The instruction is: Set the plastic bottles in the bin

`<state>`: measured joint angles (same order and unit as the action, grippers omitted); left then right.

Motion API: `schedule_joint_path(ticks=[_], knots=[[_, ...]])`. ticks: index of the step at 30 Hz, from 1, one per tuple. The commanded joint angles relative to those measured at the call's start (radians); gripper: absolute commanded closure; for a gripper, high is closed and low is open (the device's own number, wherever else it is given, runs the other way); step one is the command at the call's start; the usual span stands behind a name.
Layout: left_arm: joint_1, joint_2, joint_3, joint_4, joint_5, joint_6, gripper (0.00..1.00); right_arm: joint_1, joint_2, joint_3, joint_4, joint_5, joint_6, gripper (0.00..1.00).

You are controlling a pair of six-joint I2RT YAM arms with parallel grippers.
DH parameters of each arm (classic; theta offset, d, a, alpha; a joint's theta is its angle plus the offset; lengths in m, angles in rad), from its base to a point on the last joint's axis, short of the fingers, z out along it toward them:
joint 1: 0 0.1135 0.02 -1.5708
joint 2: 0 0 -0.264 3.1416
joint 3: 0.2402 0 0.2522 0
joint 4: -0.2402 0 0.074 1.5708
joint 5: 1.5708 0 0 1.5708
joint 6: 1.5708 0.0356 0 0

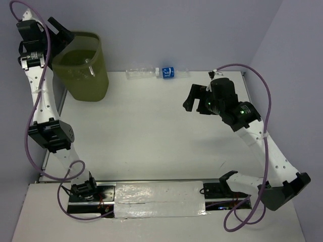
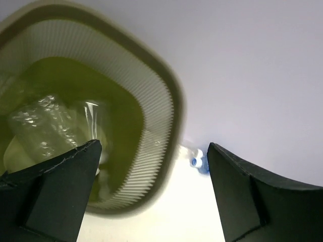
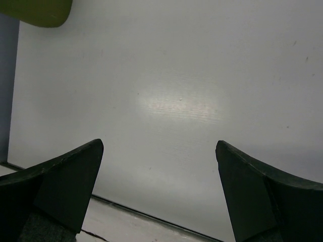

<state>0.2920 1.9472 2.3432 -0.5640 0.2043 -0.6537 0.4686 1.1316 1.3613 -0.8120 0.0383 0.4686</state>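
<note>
Top view: the olive-green bin (image 1: 83, 65) stands at the far left corner of the white bench (image 1: 151, 131). The left pincer (image 1: 59, 31) hangs over its rim, well apart from anything left to collect. Along the far edge of the bench lie a clear bottle (image 1: 139, 74) and, just beside it, a blue-labelled bottle (image 1: 169, 72). They lie end to end, with their long axes running left to right along the back wall. The right pincer (image 1: 197, 98) is the nearer one by far. The blue-labelled bottle lies just beyond it and to its left.

Left wrist view: the left pincer (image 2: 151, 151) stands wide with nothing between its fingers, looking down into the bin (image 2: 166, 85). A crinkled bottle (image 2: 45, 126) lies inside the bin. The blue-labelled bottle (image 2: 198, 161) shows on the bench outside the rim.

Right wrist view: the right pincer (image 3: 159, 146) also stands wide and empty above bare bench (image 3: 176, 101). A corner of the bin (image 3: 35, 10) shows at top left. No bottle is in this view, so the pincer probably needs to turn towards the far edge before reaching.
</note>
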Motion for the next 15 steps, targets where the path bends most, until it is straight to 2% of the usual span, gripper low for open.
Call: schedule_joint_path(ticks=[1,3,6,9,11,12,15], knots=[[-0.112,-0.183,-0.01,0.017,0.012,0.112,0.01,-0.013,0.06,-0.028,0.155,0.015,0.106,0.0],[-0.174,-0.23,-0.057,-0.002,0.0,0.147,0.01,-0.031,0.12,-0.042,0.215,0.038,0.211,0.0],[-0.328,-0.324,-0.212,-0.034,-0.058,0.204,0.01,-0.067,0.215,-0.051,0.402,0.078,0.367,0.0],[-0.393,-0.418,-0.333,-0.046,-0.063,0.203,0.01,-0.117,0.351,-0.021,0.5,0.087,0.499,0.0],[-0.412,-0.481,-0.379,-0.056,-0.074,0.195,0.01,-0.149,0.442,0.063,0.545,0.083,0.571,0.0],[-0.427,-0.516,-0.418,-0.06,-0.075,0.181,0.01,-0.16,0.542,0.143,0.541,0.089,0.614,0.0],[-0.448,-0.568,-0.479,-0.068,-0.088,0.161,0.01,-0.176,0.702,0.27,0.519,0.071,0.676,0.0]])
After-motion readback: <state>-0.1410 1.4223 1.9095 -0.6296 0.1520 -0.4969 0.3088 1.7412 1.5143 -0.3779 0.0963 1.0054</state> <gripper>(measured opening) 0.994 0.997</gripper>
